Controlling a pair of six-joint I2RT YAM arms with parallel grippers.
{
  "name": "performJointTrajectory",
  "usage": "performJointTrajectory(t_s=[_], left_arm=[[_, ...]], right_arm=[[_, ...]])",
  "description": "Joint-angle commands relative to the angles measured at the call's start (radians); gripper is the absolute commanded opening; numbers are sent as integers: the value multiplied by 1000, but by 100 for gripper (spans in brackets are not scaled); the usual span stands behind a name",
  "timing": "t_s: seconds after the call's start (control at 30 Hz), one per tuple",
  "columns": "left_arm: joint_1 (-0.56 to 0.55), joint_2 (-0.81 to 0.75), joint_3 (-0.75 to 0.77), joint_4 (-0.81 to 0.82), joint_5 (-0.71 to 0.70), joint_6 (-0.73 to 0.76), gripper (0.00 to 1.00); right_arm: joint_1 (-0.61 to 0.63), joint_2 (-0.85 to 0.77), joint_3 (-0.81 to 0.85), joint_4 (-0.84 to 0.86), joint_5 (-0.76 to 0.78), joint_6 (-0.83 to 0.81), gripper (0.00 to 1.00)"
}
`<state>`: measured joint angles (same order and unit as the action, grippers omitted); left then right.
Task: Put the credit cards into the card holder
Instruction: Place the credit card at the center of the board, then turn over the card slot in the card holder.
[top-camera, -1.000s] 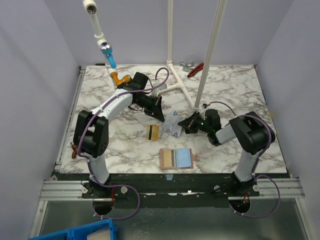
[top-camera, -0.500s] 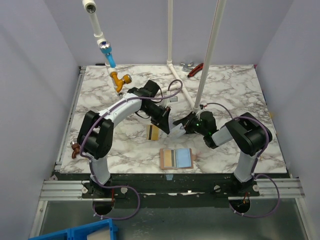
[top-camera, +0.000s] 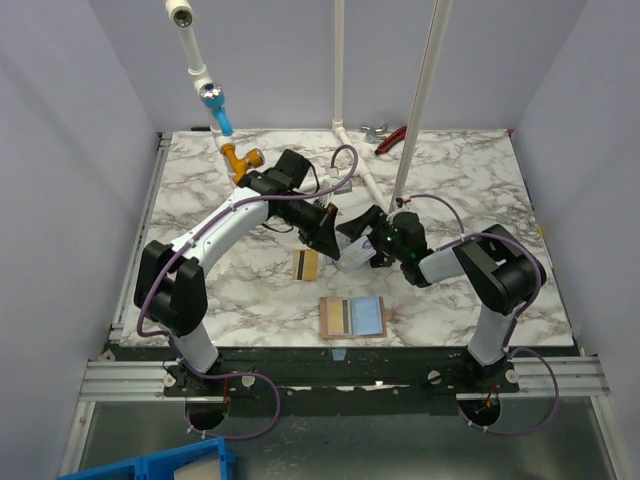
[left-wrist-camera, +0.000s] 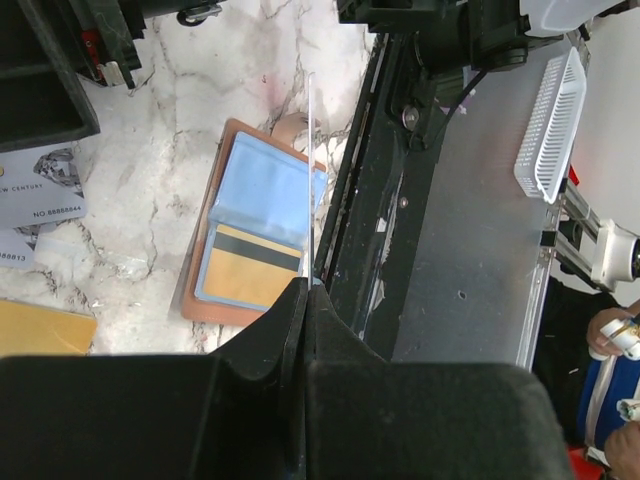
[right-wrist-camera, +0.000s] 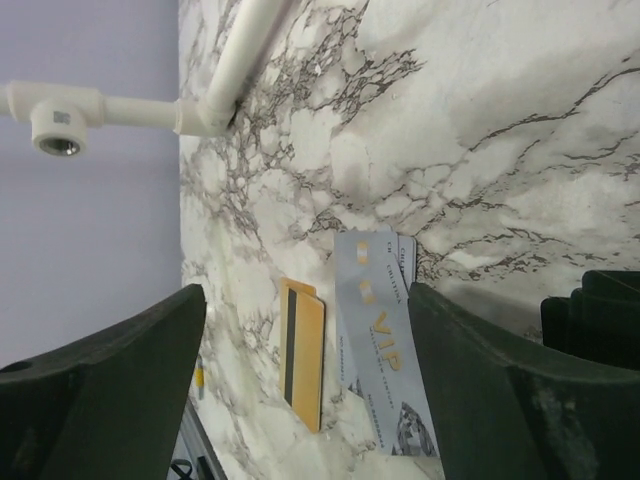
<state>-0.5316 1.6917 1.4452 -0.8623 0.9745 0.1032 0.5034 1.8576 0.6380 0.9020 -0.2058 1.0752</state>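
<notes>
Left claw (left-wrist-camera: 305, 292) pinching an edge-on card (left-wrist-camera: 310, 180); right claw (right-wrist-camera: 308, 296) spread, silvery-grey card (right-wrist-camera: 375, 340) and gold card (right-wrist-camera: 303, 350) flat beyond it; card holder (top-camera: 326, 318) open on table (top-camera: 450, 180), near edge.

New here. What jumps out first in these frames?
At the middle of the marble table, the left end effector is pinched on a thin card seen edge-on. Facing it, the right end effector is open, with a grey card and a gold card lying before it. Near the front edge lies the open brown card holder, another gold card already in it.
</notes>
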Motion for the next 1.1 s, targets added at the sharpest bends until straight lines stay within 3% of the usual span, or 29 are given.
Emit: performJointTrajectory(t_s=[0.0,0.37,0.57,0.73,1.07], left_arm=[[-1,-44,55,26,7,-7,0],[-2,-63,240,51,28,-49,0],[-8,-76,249,136,90,-134,0],[-13,-92,222,209,157,-180,0],[-13,-97,205,241,248,-229,0]], right_arm=[[6,-118,-17,-109,65,-45,88],[7,-576,-98,-402,137,-178,85],[6,-873,-301,-393,159,-281,82],[3,-1073,-406,-289,34,-285,80],[3,-1031,-213,-208,-73,-296,80]])
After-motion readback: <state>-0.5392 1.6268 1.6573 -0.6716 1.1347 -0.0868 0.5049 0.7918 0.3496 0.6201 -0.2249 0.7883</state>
